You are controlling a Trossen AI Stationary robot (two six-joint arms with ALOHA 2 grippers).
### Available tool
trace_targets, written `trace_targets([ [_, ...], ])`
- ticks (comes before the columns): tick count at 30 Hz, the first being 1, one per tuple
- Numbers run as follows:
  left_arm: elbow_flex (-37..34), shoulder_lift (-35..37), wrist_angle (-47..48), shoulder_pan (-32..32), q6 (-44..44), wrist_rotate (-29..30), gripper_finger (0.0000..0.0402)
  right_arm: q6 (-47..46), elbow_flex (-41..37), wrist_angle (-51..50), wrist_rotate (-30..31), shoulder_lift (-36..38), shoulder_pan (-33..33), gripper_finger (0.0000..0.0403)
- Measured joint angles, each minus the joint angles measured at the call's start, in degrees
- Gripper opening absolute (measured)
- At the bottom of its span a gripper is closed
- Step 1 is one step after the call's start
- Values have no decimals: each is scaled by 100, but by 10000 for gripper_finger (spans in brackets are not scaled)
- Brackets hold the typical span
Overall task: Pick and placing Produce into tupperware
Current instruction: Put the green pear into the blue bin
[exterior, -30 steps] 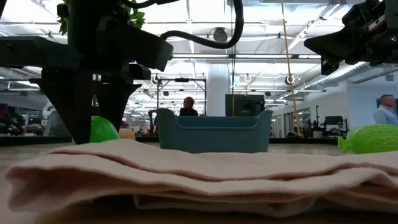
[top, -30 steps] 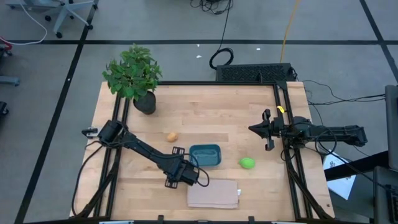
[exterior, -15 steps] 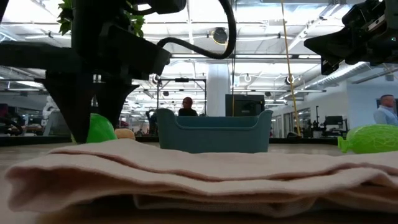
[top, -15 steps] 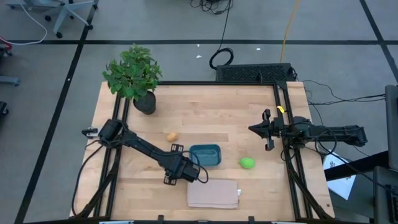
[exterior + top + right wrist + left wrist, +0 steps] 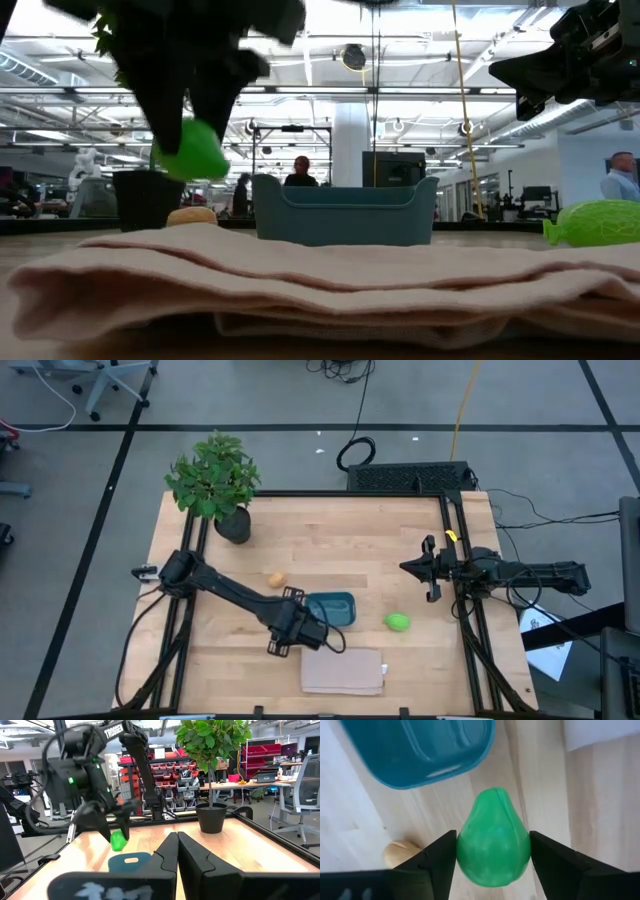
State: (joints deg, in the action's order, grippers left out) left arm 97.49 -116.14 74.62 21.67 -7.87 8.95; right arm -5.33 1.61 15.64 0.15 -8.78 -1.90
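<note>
The left gripper point(image 5: 492, 865) is clamped on a bright green, pear-shaped piece of plastic produce point(image 5: 494, 839), one finger against each flank. In the left wrist view the pear's narrow stem end points away from the wrist, toward the small teal-blue rectangular plastic tupperware point(image 5: 420, 750). So its long axis runs roughly along the line to the container.

In the low view the pear point(image 5: 192, 152) hangs clear of the wooden table point(image 5: 380, 550) and above the flat beige folded cloth point(image 5: 300, 275). It sits higher than the tupperware's rim point(image 5: 345, 190).

From above, the left gripper point(image 5: 300, 632) is just beside the container's near-left corner. The tupperware point(image 5: 335, 607) lies at about two o'clock from it, so the carry is probably short. A small orange-tan round item point(image 5: 276, 579) rests at eleven o'clock from the gripper. A second green item point(image 5: 398, 622) lies at three o'clock, beyond the container.

The right gripper point(image 5: 430, 570) waits farther off at the right edge of the table, jaws together and holding nothing.
</note>
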Motion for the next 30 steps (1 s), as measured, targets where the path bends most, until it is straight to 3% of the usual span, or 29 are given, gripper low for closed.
trace_targets([
  [8,840,2,170,-169,158,3,235,0,0,18,0,0,0,0],
  [13,1190,3,82,-416,-172,-95,236,-1,0,39,-1,0,-1,0],
  [30,1373,4,-467,-730,-471,-465,237,-1,0,39,-1,2,-1,0],
])
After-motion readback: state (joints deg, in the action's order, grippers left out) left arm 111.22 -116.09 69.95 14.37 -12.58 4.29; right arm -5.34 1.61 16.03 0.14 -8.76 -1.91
